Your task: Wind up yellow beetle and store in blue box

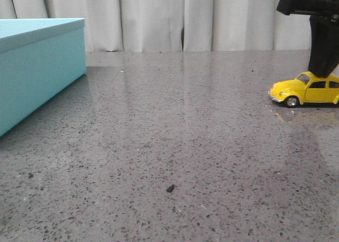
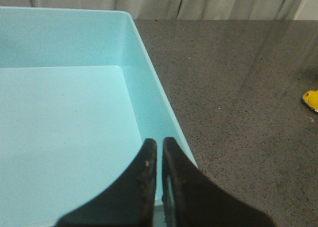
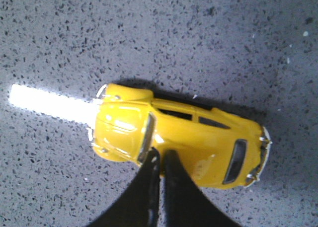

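Note:
The yellow beetle (image 1: 307, 89) stands on its wheels at the far right of the speckled grey table, nose pointing left; it also shows from above in the right wrist view (image 3: 184, 135). My right gripper (image 3: 160, 157) is shut, its two fingertips together pressing down on the beetle's roof, gripping nothing; in the front view it (image 1: 321, 72) comes down from above onto the roof. The blue box (image 1: 37, 67) stands at the far left, open-topped. My left gripper (image 2: 160, 145) is shut and empty, hovering over the box's near right corner (image 2: 164, 105).
White curtains (image 1: 159, 17) hang behind the table's far edge. A small dark crumb (image 1: 170, 188) lies on the table in the front middle. The beetle's tip shows at the edge of the left wrist view (image 2: 311, 100).

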Robot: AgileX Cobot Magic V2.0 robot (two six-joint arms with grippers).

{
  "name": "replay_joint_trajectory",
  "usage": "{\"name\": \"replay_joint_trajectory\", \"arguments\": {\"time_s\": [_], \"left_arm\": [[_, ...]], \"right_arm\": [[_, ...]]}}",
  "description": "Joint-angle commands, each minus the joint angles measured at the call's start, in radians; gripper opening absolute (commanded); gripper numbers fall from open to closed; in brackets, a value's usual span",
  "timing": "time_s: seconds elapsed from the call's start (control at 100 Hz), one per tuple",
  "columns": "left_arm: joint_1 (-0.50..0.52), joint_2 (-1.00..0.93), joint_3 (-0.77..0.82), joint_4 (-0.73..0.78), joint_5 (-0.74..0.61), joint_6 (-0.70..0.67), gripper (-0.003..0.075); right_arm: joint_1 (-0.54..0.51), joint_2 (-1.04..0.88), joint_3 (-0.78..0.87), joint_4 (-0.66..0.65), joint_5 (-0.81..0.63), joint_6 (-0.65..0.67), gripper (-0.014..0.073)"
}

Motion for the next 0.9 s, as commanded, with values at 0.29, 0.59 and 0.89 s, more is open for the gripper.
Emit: {"name": "replay_joint_trajectory", "arguments": {"time_s": [0.29,0.59,0.89], "left_arm": [[-0.009,0.012,-0.037,-0.028,-0.061,0.0,-0.0019],[-0.009,0.012,-0.037,-0.028,-0.061,0.0,-0.0019],[-0.009,0.012,-0.037,-0.028,-0.061,0.0,-0.0019]], "right_arm": [[0.0,-0.032,-0.032,-0.006,-0.036,-0.003,-0.0049],[-0.018,-0.022,-0.028,-0.013,-0.021,-0.003,-0.0049],[-0.06,0.002,-0.028,-0.059,0.032,-0.002,-0.0049]]}}
